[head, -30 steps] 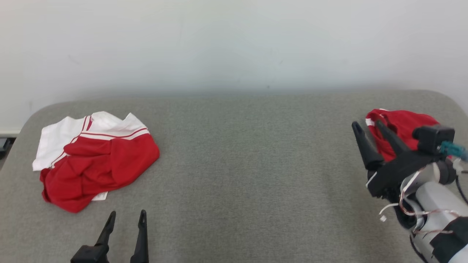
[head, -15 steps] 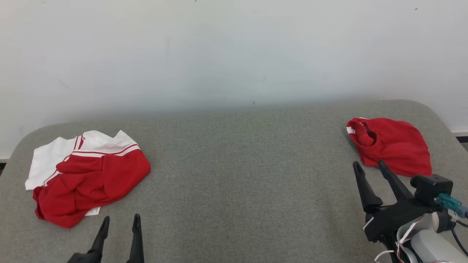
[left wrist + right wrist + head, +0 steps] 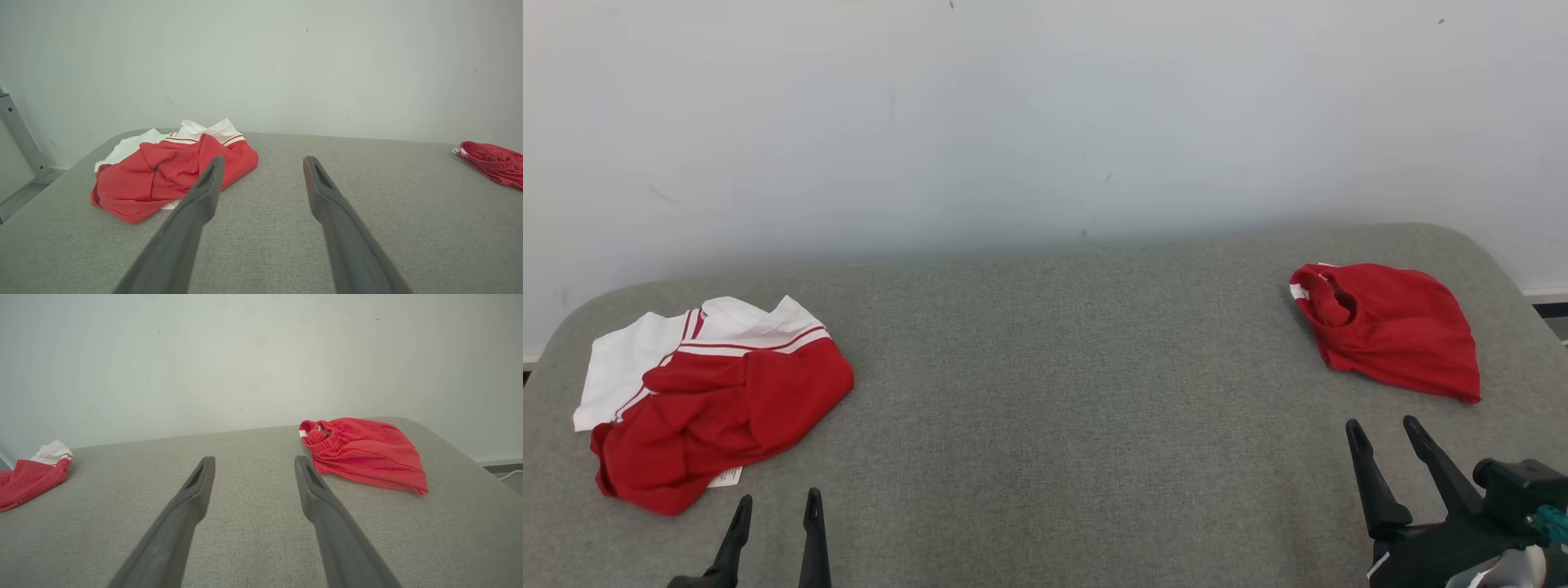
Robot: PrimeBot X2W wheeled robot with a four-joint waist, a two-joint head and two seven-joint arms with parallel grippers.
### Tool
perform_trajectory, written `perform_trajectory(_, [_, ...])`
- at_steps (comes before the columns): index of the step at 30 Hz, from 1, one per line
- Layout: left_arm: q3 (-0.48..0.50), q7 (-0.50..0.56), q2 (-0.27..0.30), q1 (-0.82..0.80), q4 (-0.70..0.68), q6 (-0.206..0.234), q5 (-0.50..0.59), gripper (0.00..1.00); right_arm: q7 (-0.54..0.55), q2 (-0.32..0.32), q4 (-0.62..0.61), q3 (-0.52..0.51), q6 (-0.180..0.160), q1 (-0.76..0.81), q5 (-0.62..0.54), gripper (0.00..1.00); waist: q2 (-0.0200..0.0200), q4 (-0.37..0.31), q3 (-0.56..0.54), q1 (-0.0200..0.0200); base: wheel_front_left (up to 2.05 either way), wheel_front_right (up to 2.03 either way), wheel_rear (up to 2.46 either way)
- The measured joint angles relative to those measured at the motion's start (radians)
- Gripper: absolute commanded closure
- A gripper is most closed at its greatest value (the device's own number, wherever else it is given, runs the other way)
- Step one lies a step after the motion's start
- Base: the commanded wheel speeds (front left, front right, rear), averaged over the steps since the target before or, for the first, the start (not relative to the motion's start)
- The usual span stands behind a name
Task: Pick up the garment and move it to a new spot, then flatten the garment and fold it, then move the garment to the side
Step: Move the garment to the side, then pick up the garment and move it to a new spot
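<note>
A plain white wall point(image 3: 1045, 122) is seen behind a grey fabric-covered table point(image 3: 1062, 392) with rounded far corners. So, a crumpled red-and-white garment point(image 3: 711, 400) is found lying on the table's left part, with a small white label point(image 3: 725, 476) poking out at its near side. The left claw point(image 3: 778, 496) is held just on the near side of it and a bit to the right. Its fingers are spread apart, nothing is gripped and the cloth isn't touched. In the left wrist view the garment is seen ahead and mostly left of the fingers.

Over on the right, a pair of bunched red shorts point(image 3: 1396, 335) with an elastic waistband is laid near the far right corner, waistband turned toward the table's middle. The right claw point(image 3: 1382, 423) is parked on the near side of them, clearly apart, fingers wide and empty.

Edge-wise, both pieces are kept fully on the table, the red-and-white one fairly close to the left edge and the shorts close to the right one. A wide stretch of open grey cloth is left between the two.
</note>
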Motion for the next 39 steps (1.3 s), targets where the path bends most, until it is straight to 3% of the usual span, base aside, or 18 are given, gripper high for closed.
perform_trajectory(16, [0.003,0.055,0.012,0.000,-0.008,0.000,0.052,0.00,-0.007,0.026,-0.038,-0.115,-0.001,0.078,-0.083,0.00,0.0001,-0.004,0.005,0.0000,0.00,0.00,0.00])
perform_trajectory(39, [0.008,0.092,0.000,-0.004,-0.028,0.000,0.058,0.00,0.021,0.087,-0.090,-0.198,-0.001,0.131,-0.164,0.00,0.0001,0.022,0.016,0.0000,0.00,0.00,0.00])
